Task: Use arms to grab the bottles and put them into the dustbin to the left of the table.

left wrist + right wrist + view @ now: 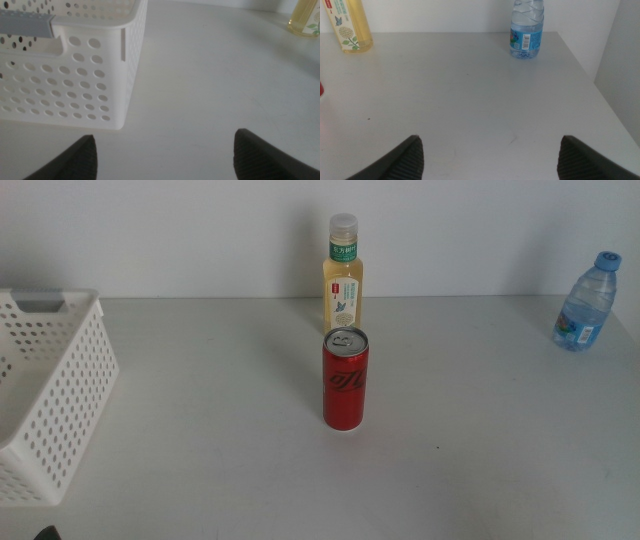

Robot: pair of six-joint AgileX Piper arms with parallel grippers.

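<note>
Now, the dustbin (45, 395) sits at nine o'clock on the table (220, 440). The red can (345, 378) stands centre, the tea bottle (343, 275) at twelve behind it, the water bottle (587, 302) at two. Left gripper (165, 152) and right gripper (490, 155) both hold their jaws wide apart, empty.

Left end effector (165, 150) and right end effector (490, 150), jaws wide apart, nothing between.

Left gripper (165, 155): two dark, wedge-shaped jaws with a matte, finely ribbed surface. Right gripper (490, 157): matching dark, wedge-shaped, ribbed jaws.
</note>
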